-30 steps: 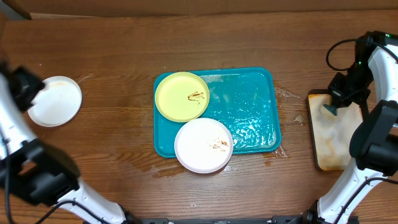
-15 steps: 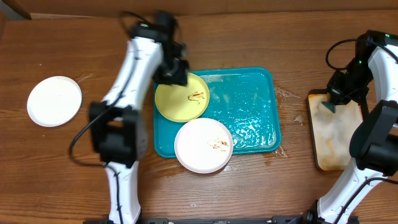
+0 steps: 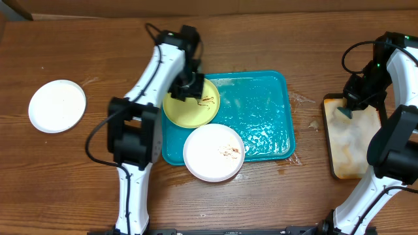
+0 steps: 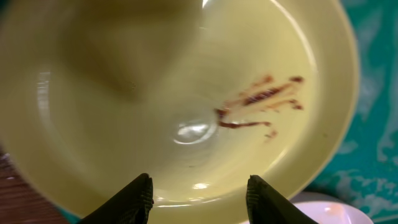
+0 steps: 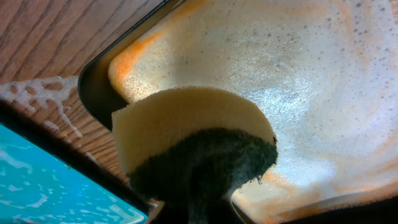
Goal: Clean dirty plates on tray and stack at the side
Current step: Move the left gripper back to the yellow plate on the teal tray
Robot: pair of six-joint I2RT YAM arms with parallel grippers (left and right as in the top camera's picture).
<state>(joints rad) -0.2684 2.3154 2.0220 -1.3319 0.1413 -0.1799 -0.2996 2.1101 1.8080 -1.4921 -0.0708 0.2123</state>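
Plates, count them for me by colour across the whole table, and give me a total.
White plates: 2
Yellow-green plate: 1
Total: 3

1. The left arm [image 3: 151,75] reaches forward and inward, its wrist pitched steeply down. The left hand [image 4: 199,190] hangs low, its two fingers [image 4: 134,198] spread apart.
2. The right arm [image 3: 400,65] is folded at the right side. The right hand [image 3: 347,111] is clamped on a sponge [image 5: 193,134].
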